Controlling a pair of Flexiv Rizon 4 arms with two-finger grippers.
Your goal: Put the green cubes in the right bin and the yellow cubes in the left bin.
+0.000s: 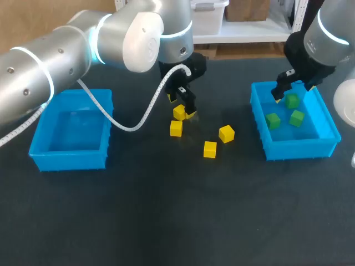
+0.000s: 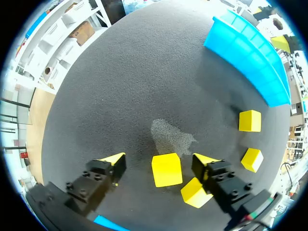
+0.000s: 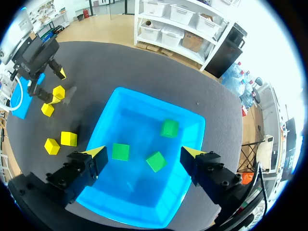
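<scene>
Hovering fingers-down mid-table, left gripper (image 2: pixel 159 161) has its fingers spread w/ a small yellow cube (image 2: pixel 167 169) sitting btwn them, untouched, a 2nd yellow cube (image 2: pixel 195 192) just beside one finger. Right gripper (image 3: pixel 143 153) hangs open + empty over the blue plastic right bin (image 3: pixel 144 96) holding 3 green cubes (image 3: pixel 120 151), so the left one's nearer.

No text, label, brand name, number or sign can be read in the head view or in either wrist view.
</scene>
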